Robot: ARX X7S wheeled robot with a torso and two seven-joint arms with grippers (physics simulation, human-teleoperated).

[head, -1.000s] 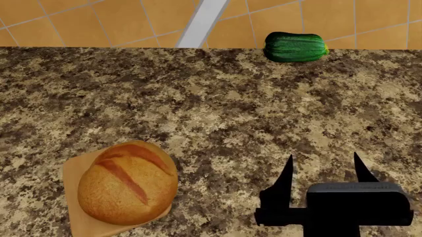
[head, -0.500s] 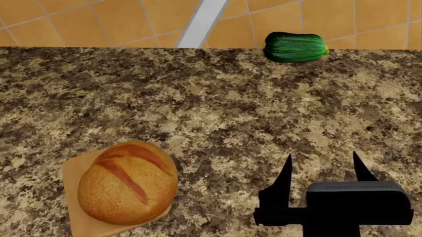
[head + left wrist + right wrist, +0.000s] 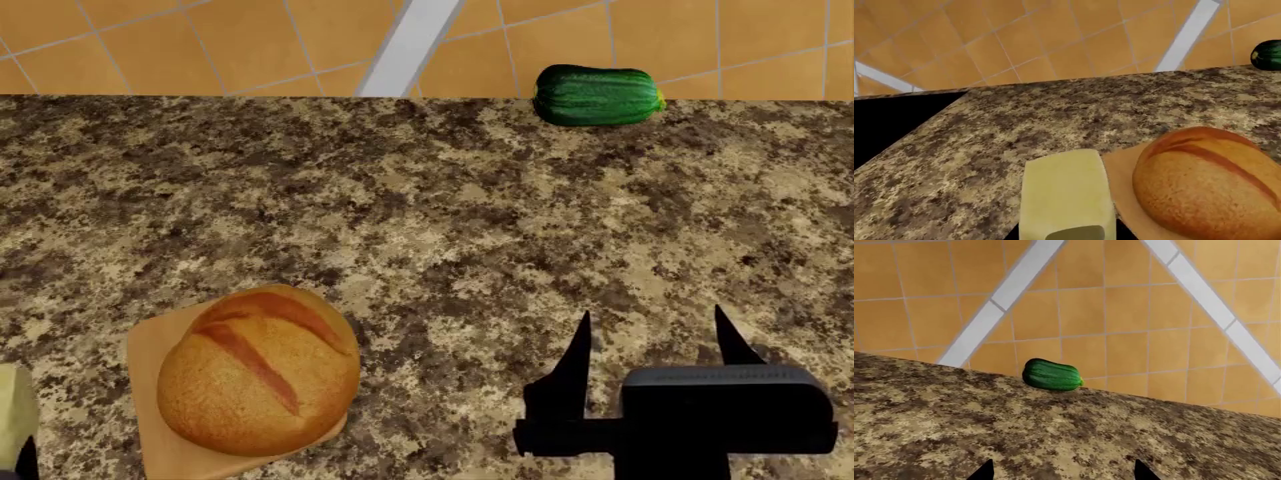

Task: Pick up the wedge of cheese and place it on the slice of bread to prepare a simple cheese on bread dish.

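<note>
Cheese: I have the wedge of cheese carried at the left gripper, just beside the slice of bread, ready to go onto it
Left gripper: clamped on the wedge of cheese
Right gripper: fingers apart, empty, parked well clear of the bread

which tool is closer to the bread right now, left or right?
Left. In the left wrist view the wedge of cheese it carries sits right beside the slice of bread. The right tool hovers open over bare counter well off to the bread's other side.
</note>
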